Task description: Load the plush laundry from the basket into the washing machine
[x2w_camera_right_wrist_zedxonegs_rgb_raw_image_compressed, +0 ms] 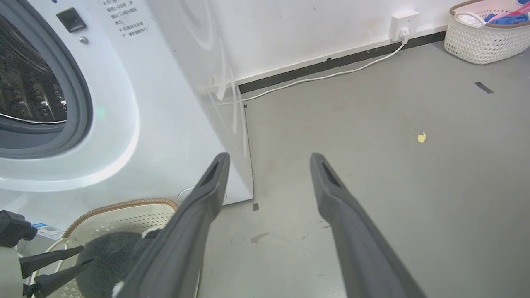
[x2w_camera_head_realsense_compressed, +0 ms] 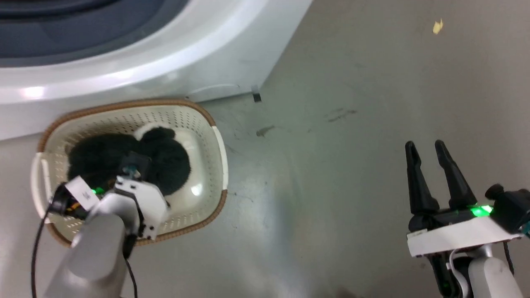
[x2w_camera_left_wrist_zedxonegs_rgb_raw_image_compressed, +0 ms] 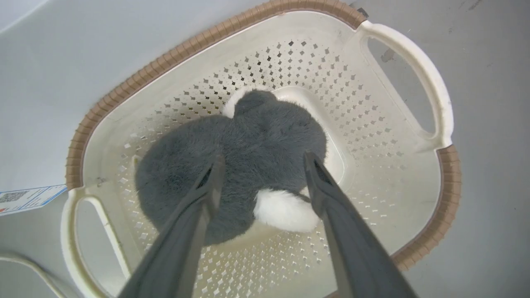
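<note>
White tuft of plush laundry point(x2w_camera_left_wrist_zedxonegs_rgb_raw_image_compressed: 283, 209) between parted left gripper point(x2w_camera_left_wrist_zedxonegs_rgb_raw_image_compressed: 263, 159) fingers point(x2w_camera_left_wrist_zedxonegs_rgb_raw_image_compressed: 207, 194), wrist view

Printed lines point(x2w_camera_right_wrist_zedxonegs_rgb_raw_image_compressed: 124, 20), apparently Chinese and too small to read, mark the front of the washing machine point(x2w_camera_right_wrist_zedxonegs_rgb_raw_image_compressed: 165, 107); lower down, a blue-edged sticker point(x2w_camera_left_wrist_zedxonegs_rgb_raw_image_compressed: 25, 198) bears a QR-style code.

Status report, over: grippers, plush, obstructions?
Left gripper open, over plush laundry in basket. Right gripper open above floor. Plush not yet gripped. No obstruction seen before washing machine.

Spread tool point(x2w_camera_left_wrist_zedxonegs_rgb_raw_image_compressed: 263, 159) over plush laundry point(x2w_camera_left_wrist_zedxonegs_rgb_raw_image_compressed: 256, 132), inside basket point(x2w_camera_left_wrist_zedxonegs_rgb_raw_image_compressed: 372, 136)
</note>
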